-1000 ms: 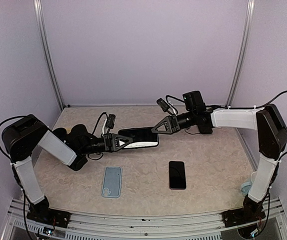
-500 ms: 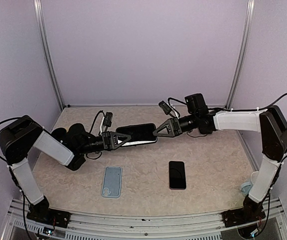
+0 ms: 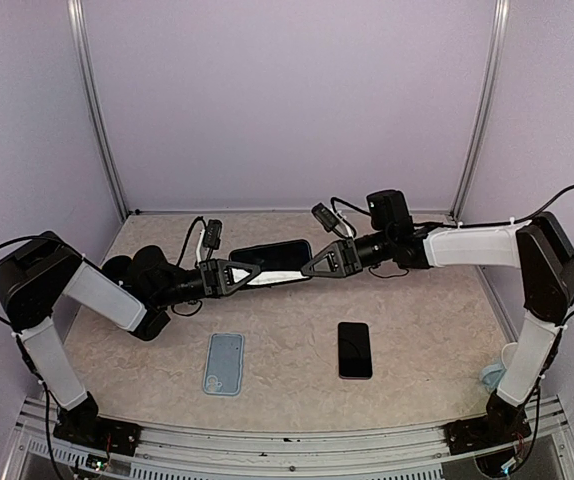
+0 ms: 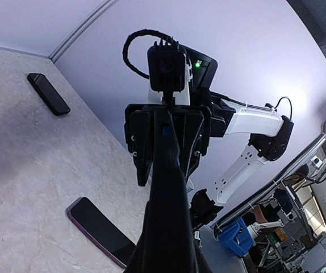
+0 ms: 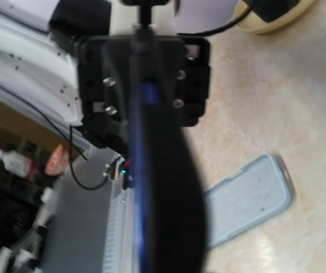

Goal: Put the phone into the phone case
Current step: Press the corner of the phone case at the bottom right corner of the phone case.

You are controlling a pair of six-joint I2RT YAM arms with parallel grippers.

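A black phone (image 3: 272,262) hangs edge-up in the air over the middle of the table. My left gripper (image 3: 253,273) is shut on its left end. My right gripper (image 3: 309,268) straddles its right end, and in the left wrist view its fingers (image 4: 142,164) stand either side of the phone (image 4: 166,187) with slim gaps, so it is open. The light blue phone case (image 3: 224,362) lies flat, hollow side up, on the table near the front left. It also shows below the phone (image 5: 163,187) as the case (image 5: 248,199) in the right wrist view.
A second black phone (image 3: 354,349) with a purple rim (image 4: 97,230) lies flat on the table at front centre-right. A small dark slab (image 4: 48,94) lies farther back near the wall. A pale round object (image 3: 491,376) sits by the right arm's base.
The held phone and both grippers have moved only slightly. The right gripper let go of the phone's right end, opened wide, then narrowed partway around it.
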